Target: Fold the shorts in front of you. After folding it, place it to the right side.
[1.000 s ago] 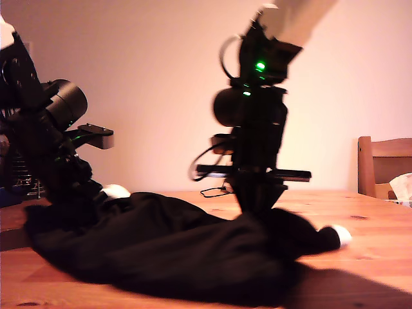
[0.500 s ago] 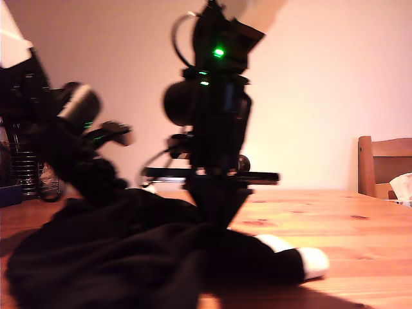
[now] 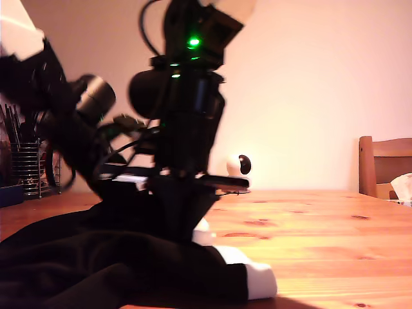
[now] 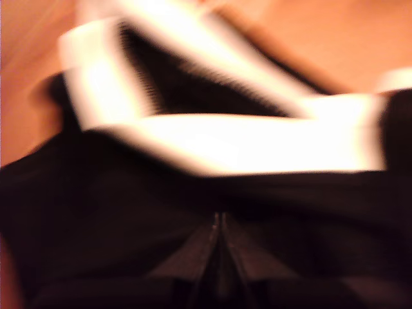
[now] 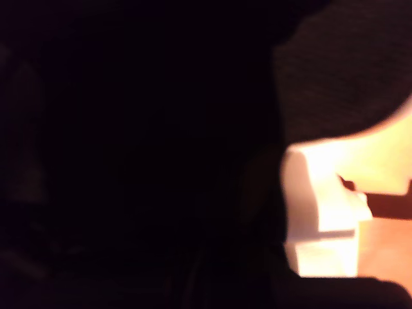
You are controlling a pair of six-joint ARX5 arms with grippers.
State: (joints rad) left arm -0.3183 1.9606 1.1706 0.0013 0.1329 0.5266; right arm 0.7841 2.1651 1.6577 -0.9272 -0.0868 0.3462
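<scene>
Wooden worktop (image 3: 335, 244), knotted planks with a warm orange tone, runs the full width of the exterior view; a plain pale wall stands behind. At that view's left edge sits a wire basket (image 3: 26, 170). The shorts (image 3: 96, 267), soft black fabric with broad white bands, are heaped in the lower left of the exterior view, one white hem at lower centre. A small white camera (image 3: 238, 165) stands behind; a wooden chair (image 3: 384, 166) at the right edge. No legible writing. My first gripper (image 4: 217, 222) is pressed together on black cloth. My second gripper is lost in darkness; its state cannot be told.
</scene>
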